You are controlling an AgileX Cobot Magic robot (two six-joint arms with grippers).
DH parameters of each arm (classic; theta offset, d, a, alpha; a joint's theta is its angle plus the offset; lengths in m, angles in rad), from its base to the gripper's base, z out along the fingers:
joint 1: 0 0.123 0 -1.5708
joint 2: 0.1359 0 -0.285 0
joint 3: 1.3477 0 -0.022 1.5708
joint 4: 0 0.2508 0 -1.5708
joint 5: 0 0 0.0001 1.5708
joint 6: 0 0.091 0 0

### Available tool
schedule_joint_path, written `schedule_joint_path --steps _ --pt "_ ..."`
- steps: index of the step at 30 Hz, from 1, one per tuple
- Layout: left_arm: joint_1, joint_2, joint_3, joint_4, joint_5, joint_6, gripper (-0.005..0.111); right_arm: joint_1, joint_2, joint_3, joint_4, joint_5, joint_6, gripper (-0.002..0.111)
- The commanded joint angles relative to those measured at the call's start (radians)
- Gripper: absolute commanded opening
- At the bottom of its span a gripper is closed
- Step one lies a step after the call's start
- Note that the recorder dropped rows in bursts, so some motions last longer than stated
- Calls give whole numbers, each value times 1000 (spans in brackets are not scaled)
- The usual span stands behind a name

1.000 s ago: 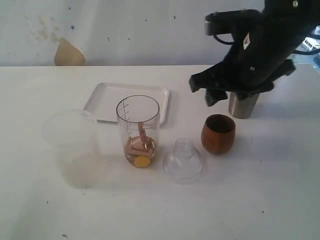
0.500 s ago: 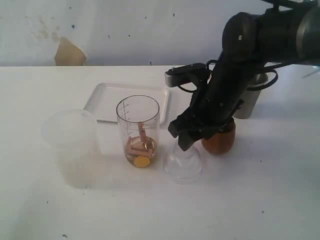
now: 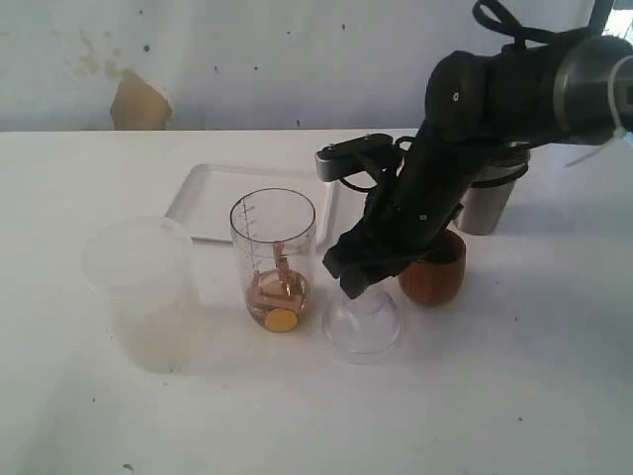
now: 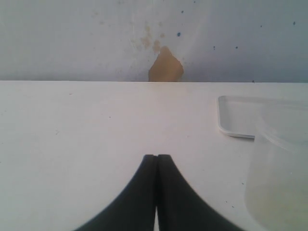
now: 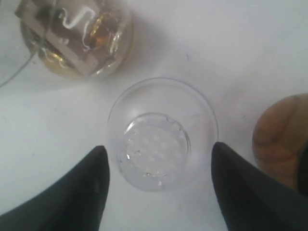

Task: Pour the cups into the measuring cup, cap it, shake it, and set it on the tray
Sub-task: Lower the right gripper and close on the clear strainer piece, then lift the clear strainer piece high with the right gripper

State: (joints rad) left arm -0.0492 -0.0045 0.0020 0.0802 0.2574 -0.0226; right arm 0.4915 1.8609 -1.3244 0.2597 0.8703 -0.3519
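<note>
The measuring cup [image 3: 273, 255] stands upright mid-table with wooden bits and a yellow piece at its bottom [image 5: 77, 38]. A clear dome cap [image 3: 362, 323] sits on the table just to its right. My right gripper [image 3: 356, 279] hangs over the cap [image 5: 161, 132], open, one finger on each side and touching nothing. The brown wooden cup [image 3: 437, 274] [image 5: 281, 134] stands right of the cap. The steel tumbler [image 3: 487, 206] is partly hidden behind the arm. The white tray [image 3: 210, 203] [image 4: 236, 118] lies behind the measuring cup. My left gripper [image 4: 157, 156] is shut and holds nothing.
A wide frosted plastic cup [image 3: 143, 292] [image 4: 281, 163] stands left of the measuring cup. The right arm [image 3: 465, 148] reaches across the wooden cup and tumbler. A brown patch [image 3: 136, 104] marks the back wall.
The right arm has swung left and down from beside the steel tumbler to just over the clear cap, its jaws still as wide. The left gripper shows no change.
</note>
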Motion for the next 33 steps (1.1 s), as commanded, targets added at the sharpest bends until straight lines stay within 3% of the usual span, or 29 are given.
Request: schedule_joint_path --steps 1,13,17,20,21,33 --pt "2 4 -2 -12 -2 1 103 21 14 10 5 -18 -22 57" --pt "2 4 -2 -12 -2 1 103 27 50 12 -9 -43 -34 49" --pt "2 4 -2 -12 -2 1 103 27 53 12 -17 -18 -34 31" --pt "2 4 -2 -12 -2 1 103 27 51 12 -120 9 -14 3" --pt "2 4 -2 -12 -2 1 103 27 47 12 -147 11 5 0" --pt "2 4 -2 -12 -2 1 103 27 -201 -49 -178 65 50 0"
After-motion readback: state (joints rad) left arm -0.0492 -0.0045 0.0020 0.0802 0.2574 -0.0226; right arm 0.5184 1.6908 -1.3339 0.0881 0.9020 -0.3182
